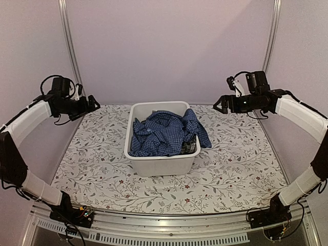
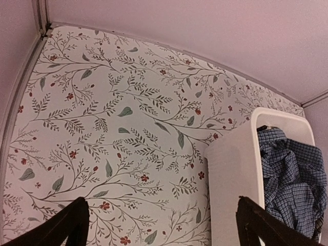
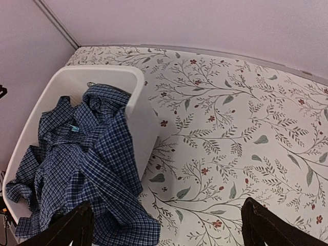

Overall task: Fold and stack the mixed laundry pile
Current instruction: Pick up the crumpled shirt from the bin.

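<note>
- Shirt (image 1: 166,134), blue-checked, heaped in white tub (image 1: 160,165), between both hands and well apart from each.
- Left hand (image 1: 94,104) and right hand (image 1: 219,105) hover spread wide, empty.

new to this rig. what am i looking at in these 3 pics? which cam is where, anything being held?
Two robot arms sit side by side at the near edge. The wide picture comes from a fixed camera above and behind them. The other two come from a camera on each wrist, with dark fingertips at the bottom corners. The left claw and right claw both hang open, holding nothing. On the floral tablecloth stands a white tub. Inside lies a crumpled blue-and-white checked shirt, part of it draped over the rim nearest the right arm. Nothing is folded yet.
</note>
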Available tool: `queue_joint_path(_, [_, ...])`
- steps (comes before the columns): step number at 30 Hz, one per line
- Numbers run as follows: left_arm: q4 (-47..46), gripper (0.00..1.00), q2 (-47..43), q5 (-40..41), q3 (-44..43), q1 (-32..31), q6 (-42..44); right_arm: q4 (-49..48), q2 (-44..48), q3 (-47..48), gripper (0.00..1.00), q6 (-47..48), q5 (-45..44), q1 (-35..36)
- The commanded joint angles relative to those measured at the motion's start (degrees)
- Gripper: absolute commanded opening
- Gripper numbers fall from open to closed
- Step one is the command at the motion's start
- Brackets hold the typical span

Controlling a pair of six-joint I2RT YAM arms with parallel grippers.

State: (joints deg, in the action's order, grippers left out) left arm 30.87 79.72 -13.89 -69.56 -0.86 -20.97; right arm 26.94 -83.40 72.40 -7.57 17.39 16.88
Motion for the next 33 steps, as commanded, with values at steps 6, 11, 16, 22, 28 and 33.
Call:
queue_joint_path(6, [1.75, 1.00, -4.40, -0.17, 5.11, -3.12, -0.47, 17.28, -17.18, 29.92, 0.99, 5.88, -9.09, 21.68])
queue_joint_path(11, [1.98, 1.00, -7.10, -0.27, 8.90, -4.10, -1.43, 26.50, -30.68, 46.71, 0.99, 8.72, -11.61, 29.66])
queue_joint_path(16, [2.38, 1.00, -9.76, -0.67, 12.39, -4.97, -2.50, 31.56, -40.13, 54.63, 0.99, 9.11, -11.46, 33.54])
queue_joint_path(22, [2.61, 1.00, -13.27, -1.45, 17.18, -5.74, -4.20, 33.43, -44.89, 53.89, 0.99, 8.31, -14.75, 35.34])
queue_joint_path(28, [3.15, 1.00, -13.82, -0.85, 19.23, -6.53, -3.97, 34.55, -47.45, 54.38, 0.64, 7.84, -24.47, 35.59])
queue_joint_path(33, [3.71, 1.00, -12.89, -0.68, 20.23, -7.43, -3.64, 33.38, -44.86, 56.04, 0.00, 5.08, -29.48, 35.46])
